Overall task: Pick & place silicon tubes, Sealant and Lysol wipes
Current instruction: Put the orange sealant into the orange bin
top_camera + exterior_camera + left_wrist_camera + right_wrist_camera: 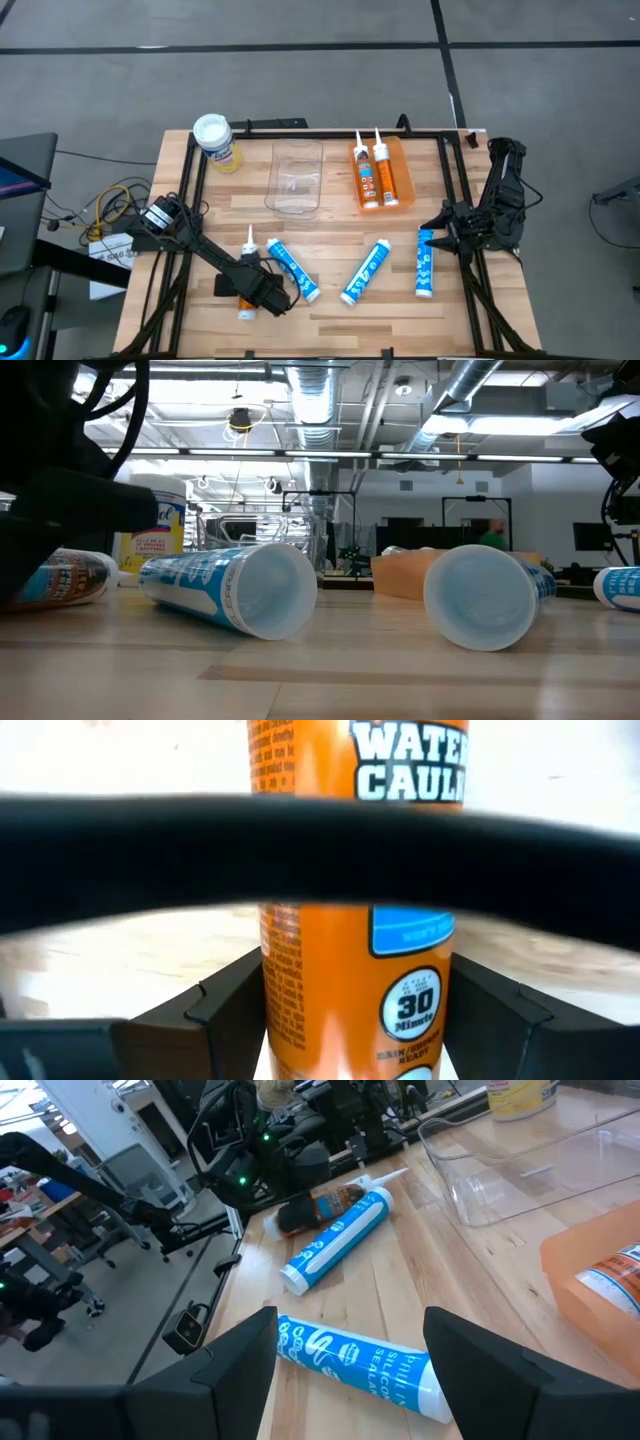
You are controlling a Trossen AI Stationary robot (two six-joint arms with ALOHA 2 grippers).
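Step in hand, by my reading: left gripper [262, 293] low at table's front-left, fingers [230, 1010] straddling orange caulk tube [355, 930]. Pads sit just beside tube walls; grasped or merely bracketed, cannot tell.

Next move calls for firm clench, straight lift, carry toward orange bin [381, 172] already holding two orange tubes.

Right gripper [436, 226] at right edge, fingers [235, 1355] spread, released, hovering by blue tube [424, 263].

Lysol wipes [216, 141] upright at back-left corner, untouched.

Obstacles: blue tube [292, 268] just beside left gripper; another blue tube [365, 270] mid-table; clear bin [295, 177] along carry path.
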